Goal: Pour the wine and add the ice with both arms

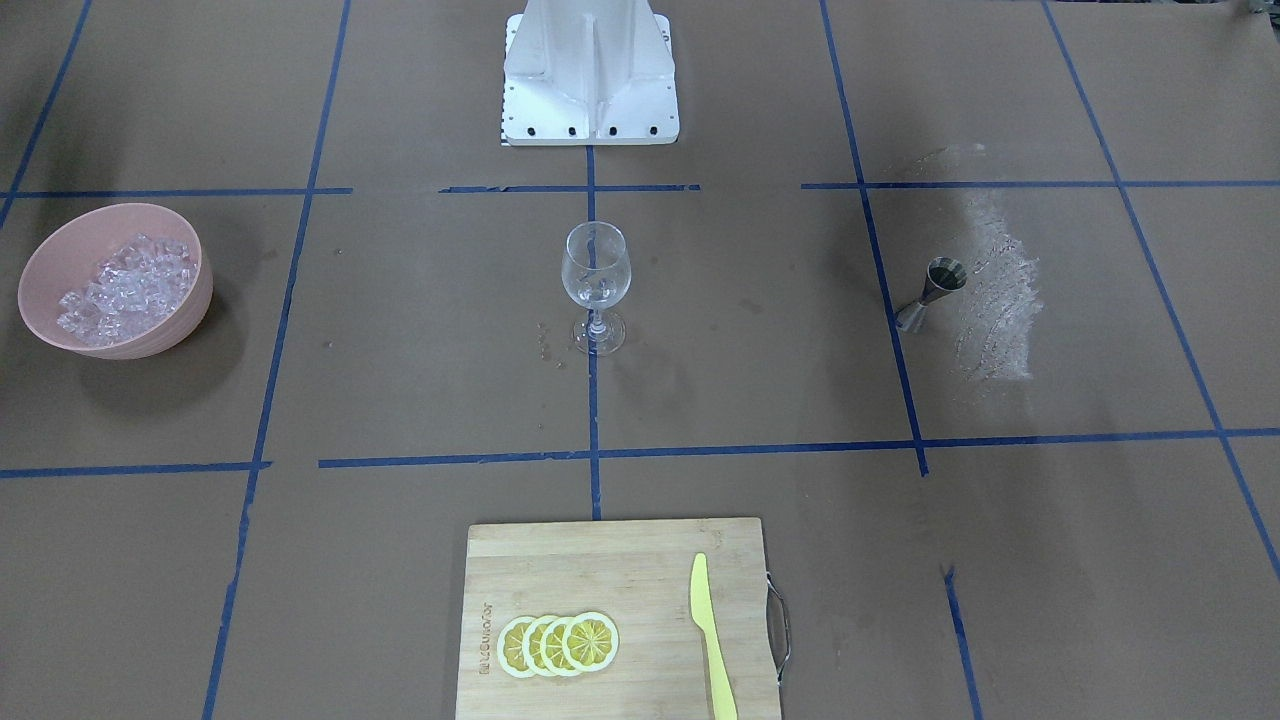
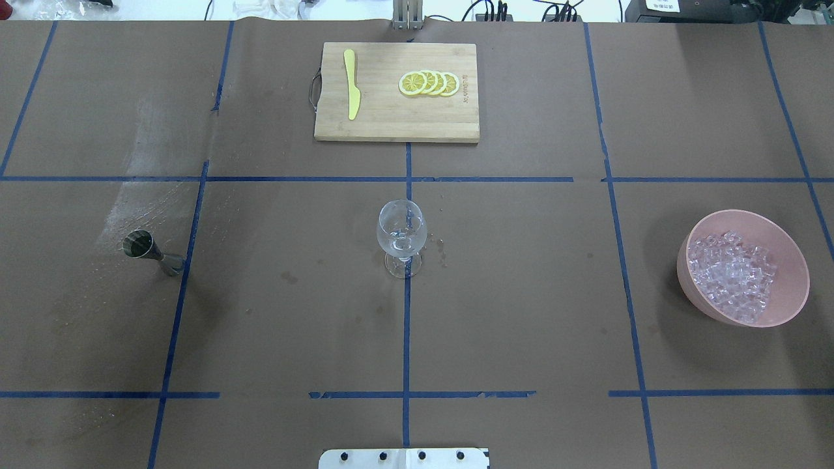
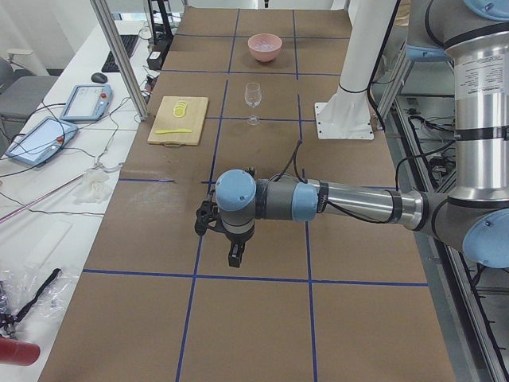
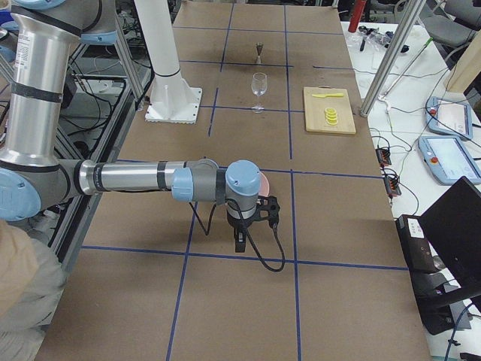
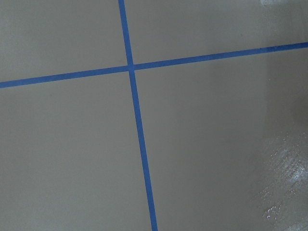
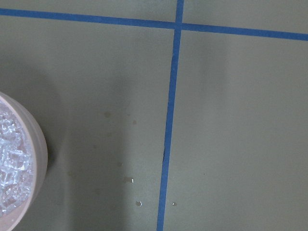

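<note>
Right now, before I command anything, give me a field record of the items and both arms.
wine glass: upright, table centre, contents unclear
jigger: upright, robot's left side
ice: heaped in pink bowl, robot's right side
cutting board: far side, holds lemon slices and yellow knife
left gripper: above bare table, jaws open
right gripper: above table beside bowl, jaws open

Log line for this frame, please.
left gripper: above table, open | right gripper: above table beside pink bowl, open | ice: in bowl | wine glass: upright, centre | jigger: upright
</note>
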Robot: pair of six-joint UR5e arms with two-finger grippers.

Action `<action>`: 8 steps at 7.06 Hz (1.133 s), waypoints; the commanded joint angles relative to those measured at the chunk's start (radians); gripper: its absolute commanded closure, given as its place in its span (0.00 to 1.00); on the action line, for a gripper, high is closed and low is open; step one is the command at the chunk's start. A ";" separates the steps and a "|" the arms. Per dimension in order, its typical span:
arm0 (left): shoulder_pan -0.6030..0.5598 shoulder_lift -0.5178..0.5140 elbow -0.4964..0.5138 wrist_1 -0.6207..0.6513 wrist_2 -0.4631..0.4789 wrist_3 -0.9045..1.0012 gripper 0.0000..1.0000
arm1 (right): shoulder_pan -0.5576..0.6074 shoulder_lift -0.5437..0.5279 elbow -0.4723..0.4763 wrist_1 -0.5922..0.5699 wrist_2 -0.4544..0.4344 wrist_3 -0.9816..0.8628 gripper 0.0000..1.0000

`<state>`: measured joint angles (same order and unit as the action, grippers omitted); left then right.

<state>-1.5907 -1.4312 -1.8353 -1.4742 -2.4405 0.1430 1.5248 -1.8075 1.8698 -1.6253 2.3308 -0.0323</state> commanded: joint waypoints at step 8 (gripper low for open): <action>-0.008 -0.051 -0.021 -0.451 0.078 -0.002 0.00 | -0.002 0.050 0.092 0.105 0.021 0.005 0.00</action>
<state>-1.5969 -1.4846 -1.8586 -1.7723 -2.3635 0.1417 1.5232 -1.7587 1.9727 -1.5722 2.3344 -0.0295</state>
